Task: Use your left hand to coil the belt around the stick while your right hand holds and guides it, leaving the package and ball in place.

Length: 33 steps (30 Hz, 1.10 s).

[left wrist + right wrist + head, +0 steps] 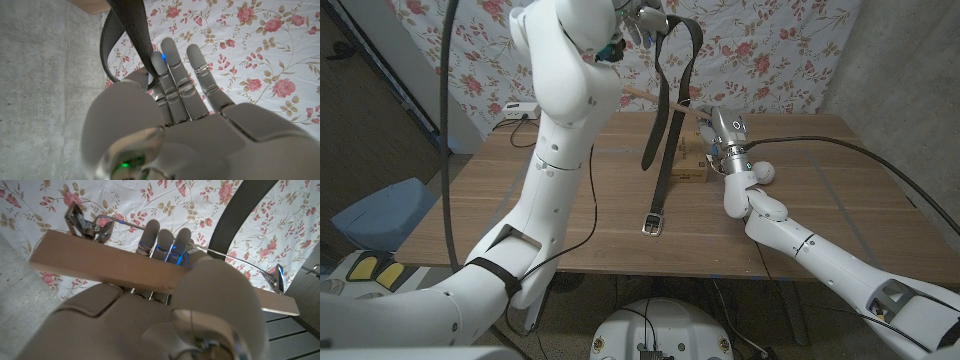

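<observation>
A dark, smooth belt [667, 120] hangs in a long loop beside a pale, flat-sided wooden stick [655, 97] at the desk's twelve o'clock edge, its metal buckle end [653, 222] lying on the wood-grain desk [520, 200] near the centre. The left hand [638, 22], raised high before a rose-print sheet [760, 50], grasps the strap, while the right hand [728, 135] is clenched around the stick. A brown package [690, 160] sits just behind the belt, a white ball [764, 172] at its three o'clock.

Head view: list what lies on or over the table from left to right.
Left arm → belt → package → right hand → ball.
</observation>
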Tool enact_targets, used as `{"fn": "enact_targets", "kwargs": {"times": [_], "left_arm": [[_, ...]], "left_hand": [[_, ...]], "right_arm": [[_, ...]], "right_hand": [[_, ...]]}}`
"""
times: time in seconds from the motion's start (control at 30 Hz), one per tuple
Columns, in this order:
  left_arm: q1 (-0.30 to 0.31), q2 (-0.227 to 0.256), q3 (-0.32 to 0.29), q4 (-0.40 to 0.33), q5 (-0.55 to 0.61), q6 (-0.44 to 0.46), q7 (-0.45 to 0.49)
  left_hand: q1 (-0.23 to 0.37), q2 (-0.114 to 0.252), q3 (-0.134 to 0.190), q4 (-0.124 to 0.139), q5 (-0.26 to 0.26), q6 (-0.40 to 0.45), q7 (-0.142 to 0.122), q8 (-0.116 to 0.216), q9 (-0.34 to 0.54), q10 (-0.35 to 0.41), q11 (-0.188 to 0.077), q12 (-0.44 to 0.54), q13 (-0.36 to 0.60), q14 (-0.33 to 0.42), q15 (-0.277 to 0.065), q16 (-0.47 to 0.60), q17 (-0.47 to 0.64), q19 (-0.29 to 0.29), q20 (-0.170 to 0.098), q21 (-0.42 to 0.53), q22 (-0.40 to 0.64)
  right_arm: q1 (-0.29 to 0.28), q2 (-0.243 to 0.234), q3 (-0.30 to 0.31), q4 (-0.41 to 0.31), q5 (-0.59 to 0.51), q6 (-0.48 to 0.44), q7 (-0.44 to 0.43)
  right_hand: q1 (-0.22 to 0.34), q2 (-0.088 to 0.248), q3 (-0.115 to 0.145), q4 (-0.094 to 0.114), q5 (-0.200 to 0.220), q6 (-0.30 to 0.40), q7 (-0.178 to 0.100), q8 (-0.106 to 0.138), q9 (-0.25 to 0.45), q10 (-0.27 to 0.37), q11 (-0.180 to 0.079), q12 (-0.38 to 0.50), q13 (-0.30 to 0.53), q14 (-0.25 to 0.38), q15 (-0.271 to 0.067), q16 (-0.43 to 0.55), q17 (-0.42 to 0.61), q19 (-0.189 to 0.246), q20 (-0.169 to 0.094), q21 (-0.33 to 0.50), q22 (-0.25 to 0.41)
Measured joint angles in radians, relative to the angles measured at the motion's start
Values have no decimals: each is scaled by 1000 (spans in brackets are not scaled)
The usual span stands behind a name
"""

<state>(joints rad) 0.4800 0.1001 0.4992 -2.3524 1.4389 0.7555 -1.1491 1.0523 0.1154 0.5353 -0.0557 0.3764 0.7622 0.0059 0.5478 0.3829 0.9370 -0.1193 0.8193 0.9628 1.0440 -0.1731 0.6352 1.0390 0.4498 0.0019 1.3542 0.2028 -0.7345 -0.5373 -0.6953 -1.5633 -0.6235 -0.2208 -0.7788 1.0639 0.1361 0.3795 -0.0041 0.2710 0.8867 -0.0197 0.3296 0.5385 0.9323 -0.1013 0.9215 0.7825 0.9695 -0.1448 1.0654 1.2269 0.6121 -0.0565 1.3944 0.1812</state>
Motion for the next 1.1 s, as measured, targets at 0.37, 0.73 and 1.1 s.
{"fn": "enact_targets", "kwargs": {"times": [0.37, 0.73, 1.1], "left_arm": [[20, 51, 11, -35, -58, 75, -76], [51, 98, 48, -58, -78, 127, -98], [99, 136, 57, -55, -109, 188, -92]], "left_hand": [[12, 1, -1, -10, -37, 0, 0, 0, 0, 7, 7, -8, -3, 14, -4, 0, -11, 9, 2, 25, -3], [12, 1, 9, -19, -60, -3, 4, 2, 0, 11, 7, -15, -9, 15, -3, -8, -15, 9, 2, 37, -8], [12, 1, 9, -19, -81, -3, 4, 2, 0, 18, 10, -24, -12, 23, -5, -8, -15, 9, 2, 44, -12]], "right_arm": [[12, 28, 24, 31, 24, -15, -84], [30, 50, 38, 68, 48, -12, -152], [41, 63, 58, 97, 77, 18, -228]], "right_hand": [[0, 0, 0, 0, 0, 0, 0, -1, 2, 6, -6, 0, 0, 0, 0, 4, 0, 0, 0, 4, 0], [0, 0, 0, 0, 0, 0, 0, 0, 1, 6, -6, 0, 0, 0, 0, 4, 0, 0, 0, 7, 0], [0, 0, 2, 2, -1, 0, 0, 0, 1, 6, -6, 0, -2, 0, 0, 7, 0, 0, 0, 7, 0]]}}
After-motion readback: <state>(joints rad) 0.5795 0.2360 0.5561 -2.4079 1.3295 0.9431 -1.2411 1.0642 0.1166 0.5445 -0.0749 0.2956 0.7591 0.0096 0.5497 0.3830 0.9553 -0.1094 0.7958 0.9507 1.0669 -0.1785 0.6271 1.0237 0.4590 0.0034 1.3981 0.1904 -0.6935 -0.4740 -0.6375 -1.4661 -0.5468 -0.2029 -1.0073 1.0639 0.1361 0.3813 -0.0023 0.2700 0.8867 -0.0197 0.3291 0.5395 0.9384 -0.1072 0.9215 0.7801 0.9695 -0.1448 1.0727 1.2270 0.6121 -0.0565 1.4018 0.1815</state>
